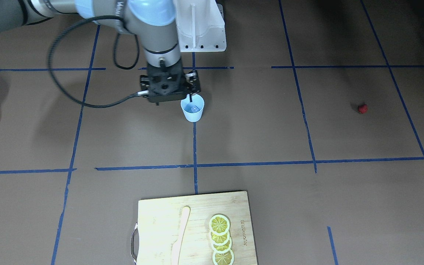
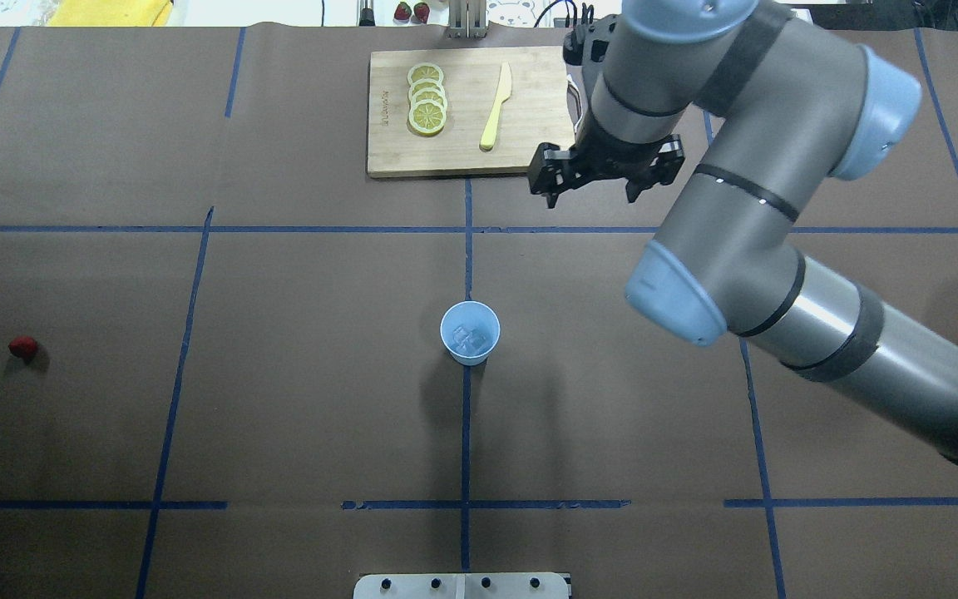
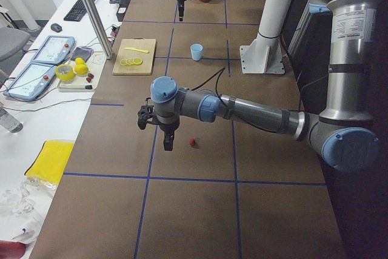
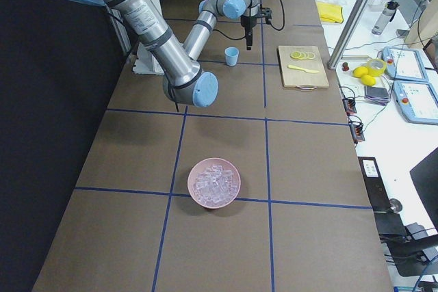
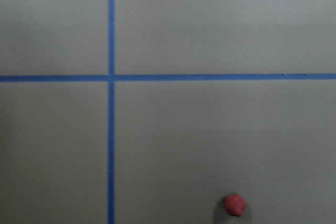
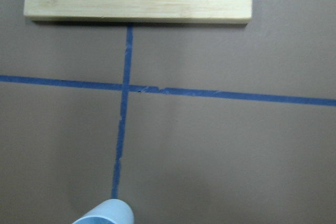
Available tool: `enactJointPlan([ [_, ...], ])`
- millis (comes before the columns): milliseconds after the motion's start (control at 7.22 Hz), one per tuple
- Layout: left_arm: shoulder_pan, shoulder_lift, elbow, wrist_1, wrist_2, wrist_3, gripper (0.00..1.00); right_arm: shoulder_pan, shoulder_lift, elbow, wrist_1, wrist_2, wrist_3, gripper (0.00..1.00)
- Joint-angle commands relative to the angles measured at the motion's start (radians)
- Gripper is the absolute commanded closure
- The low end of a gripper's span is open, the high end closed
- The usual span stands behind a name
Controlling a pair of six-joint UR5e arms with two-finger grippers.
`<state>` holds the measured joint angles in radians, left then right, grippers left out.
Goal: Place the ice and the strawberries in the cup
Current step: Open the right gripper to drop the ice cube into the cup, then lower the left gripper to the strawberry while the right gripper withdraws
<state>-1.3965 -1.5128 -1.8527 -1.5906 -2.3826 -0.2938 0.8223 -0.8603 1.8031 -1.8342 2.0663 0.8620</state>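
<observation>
The pale blue cup (image 1: 193,114) stands mid-table and holds clear ice cubes (image 1: 194,109); it also shows in the overhead view (image 2: 471,356). The small red strawberry (image 2: 23,348) lies alone far toward my left side and shows low in the left wrist view (image 5: 235,204). My right gripper (image 1: 191,100) hangs point-down, high above the table and well clear of the cup, toward the cutting board; I cannot tell whether its fingers are open or shut. My left gripper (image 3: 168,145) hovers just beside the strawberry (image 3: 193,142) and shows only in the exterior left view, so I cannot tell its state.
A pink bowl (image 4: 214,205) full of ice sits on my right side. A wooden cutting board (image 2: 529,141) with lemon slices (image 2: 427,100) and a yellow knife (image 2: 496,108) lies at the far edge. Blue tape lines cross the brown table.
</observation>
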Motion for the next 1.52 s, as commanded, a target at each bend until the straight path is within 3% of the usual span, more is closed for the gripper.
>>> enactJointPlan([
  [0,0.121,0.075,-0.025,-0.191,0.049,-0.246,0.00,0.137,-0.109,0.051,0.004,0.077,-0.201,0.01],
  [139,0.236,0.110,-0.020,-0.333,0.119,-0.424,0.00,0.200,-0.162,0.058,0.004,0.118,-0.295,0.01],
  [416,0.384,0.112,-0.003,-0.397,0.212,-0.585,0.00,0.277,-0.250,0.058,0.010,0.130,-0.473,0.01],
  [554,0.398,0.112,0.019,-0.423,0.232,-0.594,0.00,0.296,-0.275,0.055,0.009,0.127,-0.509,0.01],
  [970,0.441,0.100,0.182,-0.668,0.253,-0.668,0.00,0.308,-0.278,0.055,0.009,0.127,-0.514,0.01],
  [1385,0.468,0.070,0.213,-0.674,0.255,-0.671,0.00,0.345,-0.305,0.053,0.007,0.130,-0.572,0.01],
])
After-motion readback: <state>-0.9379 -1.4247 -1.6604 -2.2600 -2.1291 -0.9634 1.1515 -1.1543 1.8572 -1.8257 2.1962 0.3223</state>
